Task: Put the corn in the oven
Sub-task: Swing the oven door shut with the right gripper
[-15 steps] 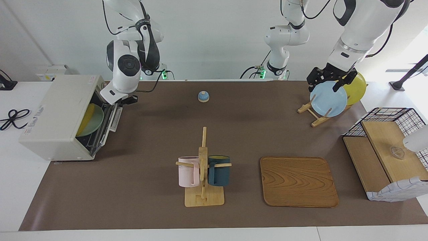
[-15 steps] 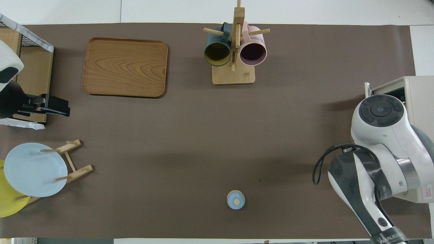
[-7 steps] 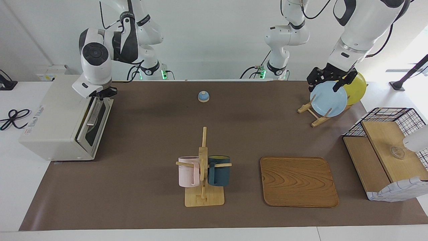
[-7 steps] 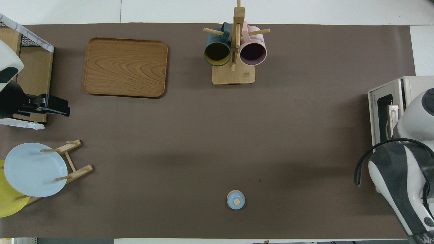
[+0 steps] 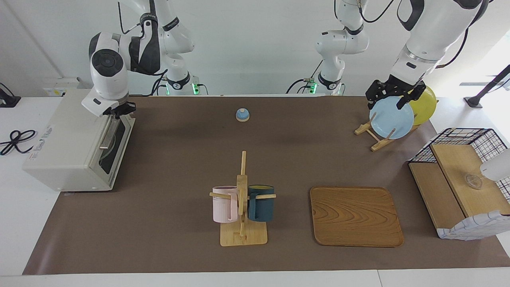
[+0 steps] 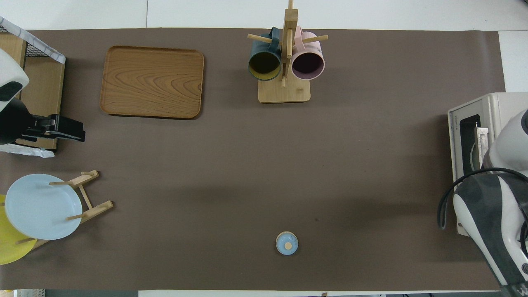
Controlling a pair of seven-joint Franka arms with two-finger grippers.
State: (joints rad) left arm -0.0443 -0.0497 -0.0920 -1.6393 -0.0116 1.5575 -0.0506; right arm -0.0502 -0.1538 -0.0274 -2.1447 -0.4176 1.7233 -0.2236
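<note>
Since a second ago, swung shut: dark glass door of the boxy cream-white oven (image 5: 67,139) at frame left, right gripper (image 5: 116,110) at its handle, fingers unreadable. Yellow corn unseen, presumably inside; task seemingly complete. Left gripper (image 5: 392,97), upper right, waiting over plates, grip unclear.

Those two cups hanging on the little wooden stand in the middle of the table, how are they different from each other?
The pink mug is pale pink outside and dark inside, while the dark teal mug has a yellow inside. The pink mug hangs on the side of the wooden mug stand toward the right arm's end of the table; the dark teal mug hangs on the side toward the left arm's end. Both look alike in size and shape, and each hangs from a peg.
</note>
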